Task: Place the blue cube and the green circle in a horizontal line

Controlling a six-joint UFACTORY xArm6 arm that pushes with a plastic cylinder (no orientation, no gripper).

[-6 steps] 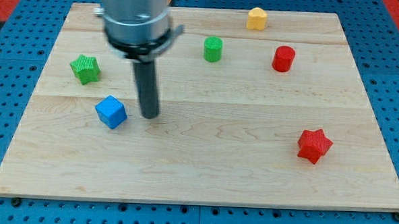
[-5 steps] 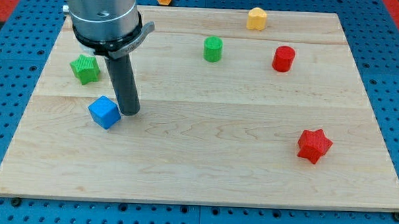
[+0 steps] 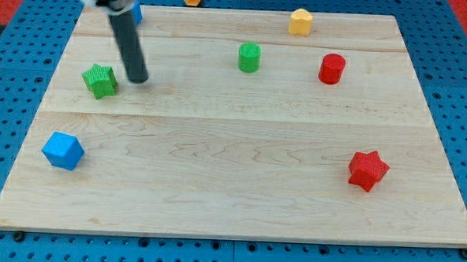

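Plainly, the single camera view shows my tip (image 3: 138, 80) moving quickly just to the view's right of the green star (image 3: 100, 80), touching no block; being a bare rod with no fingers, it grasps nothing. The blue cube (image 3: 63, 150) lies below and left of the green star, near the wooden board's (image 3: 239, 186) left edge. The green circle (image 3: 249, 57) stands well to the star's right and slightly above it. Cube and circle are far from level, so I judge the circle needs pushing downward. The green star sits clear of that path. The red cylinder (image 3: 332, 69), yellow block (image 3: 301, 22) and red star (image 3: 368, 169) lie far right of the green star, out of the way.
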